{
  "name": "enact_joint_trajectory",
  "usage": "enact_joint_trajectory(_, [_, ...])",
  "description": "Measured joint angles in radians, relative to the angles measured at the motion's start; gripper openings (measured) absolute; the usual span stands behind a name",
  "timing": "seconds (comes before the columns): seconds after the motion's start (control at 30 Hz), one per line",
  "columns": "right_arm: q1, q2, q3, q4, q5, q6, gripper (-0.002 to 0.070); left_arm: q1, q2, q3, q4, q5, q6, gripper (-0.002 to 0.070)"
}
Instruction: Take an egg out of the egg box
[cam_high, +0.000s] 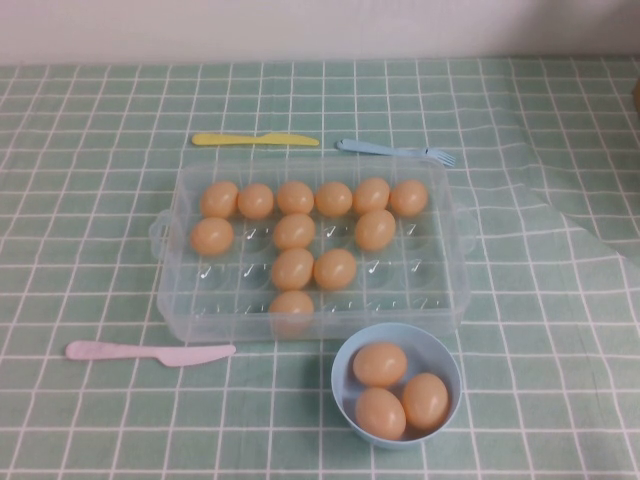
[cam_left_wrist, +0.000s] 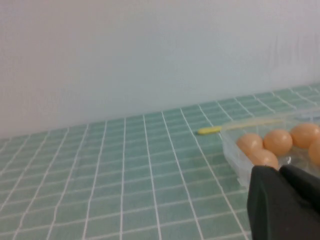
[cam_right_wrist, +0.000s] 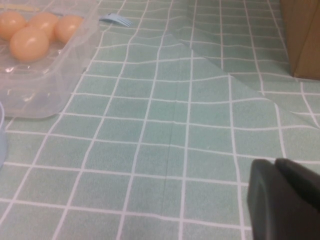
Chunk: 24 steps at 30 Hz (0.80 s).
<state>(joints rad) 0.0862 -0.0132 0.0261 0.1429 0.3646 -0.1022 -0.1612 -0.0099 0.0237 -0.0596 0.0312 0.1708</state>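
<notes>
The clear plastic egg box (cam_high: 420, 270) sits mid-table and holds several tan-orange eggs (cam_high: 335, 268) in its wells. Neither arm shows in the high view. My left gripper (cam_left_wrist: 280, 172) is shut and empty. It hovers off the box's left side, and the box corner (cam_left_wrist: 235, 160) and some eggs (cam_left_wrist: 278, 141) show beyond it. My right gripper (cam_right_wrist: 275, 165) is shut and empty over the tablecloth to the right of the box (cam_right_wrist: 35, 90), well apart from its eggs (cam_right_wrist: 29, 43).
A light-blue bowl (cam_high: 345, 395) holding three eggs stands in front of the box. A pink knife (cam_high: 150, 352) lies front left. A yellow knife (cam_high: 255, 140) and blue fork (cam_high: 395, 150) lie behind the box. A brown object (cam_right_wrist: 302, 35) stands far right.
</notes>
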Motion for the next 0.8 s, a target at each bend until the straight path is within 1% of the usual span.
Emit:
enact_joint_trajectory(0.27, [0.000,0.000,0.000,0.000,0.000,0.000,-0.0017,0.000,0.000,0.000,0.004,0.291,-0.015,-0.0002])
enact_joint_trajectory(0.33, [0.000,0.000,0.000,0.000,0.000,0.000,-0.0017,0.000,0.000,0.002,0.004,0.329,-0.019,-0.0002])
enact_joint_trajectory(0.8, [0.000,0.000,0.000,0.000,0.000,0.000,-0.0017,0.000,0.000,0.002,0.004,0.338,-0.026,-0.0002])
